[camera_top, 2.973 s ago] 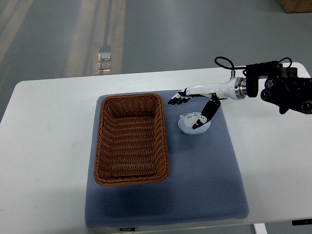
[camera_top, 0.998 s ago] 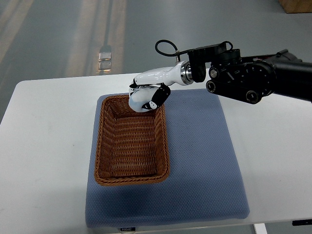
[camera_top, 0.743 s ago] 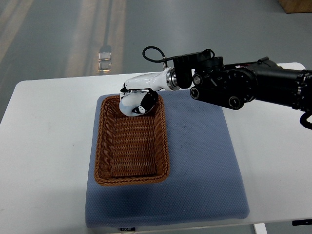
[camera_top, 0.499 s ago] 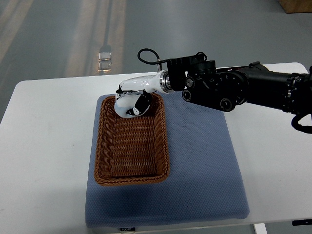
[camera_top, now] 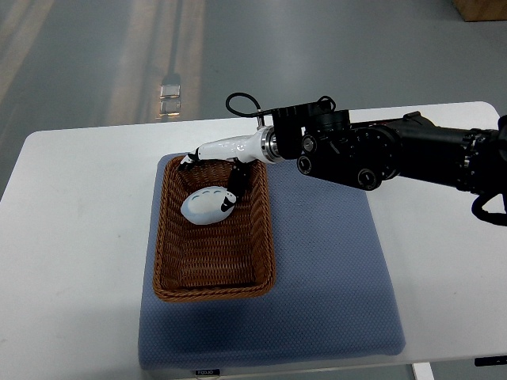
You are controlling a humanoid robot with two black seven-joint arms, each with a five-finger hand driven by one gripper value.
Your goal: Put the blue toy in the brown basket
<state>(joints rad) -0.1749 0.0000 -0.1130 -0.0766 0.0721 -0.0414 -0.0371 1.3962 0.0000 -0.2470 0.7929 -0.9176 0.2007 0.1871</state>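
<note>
The pale blue toy (camera_top: 203, 206) lies inside the brown wicker basket (camera_top: 169, 273), in its far half. My right hand (camera_top: 208, 181) reaches over the basket's far rim from the right. Its fingers (camera_top: 188, 159) are spread above the far-left corner of the basket, and its thumb (camera_top: 232, 190) points down beside the toy's right end. The hand holds nothing. The black right arm (camera_top: 380, 152) stretches across the far side of the table. The left arm is out of view.
The basket stands on the left part of a blue-grey mat (camera_top: 333, 277) on a white table (camera_top: 71, 237). The table's far edge runs just behind the arm.
My right hand carried the toy leftward from the mat over the basket's far rim. It has opened, and the toy has dropped from the hand into the basket.
</note>
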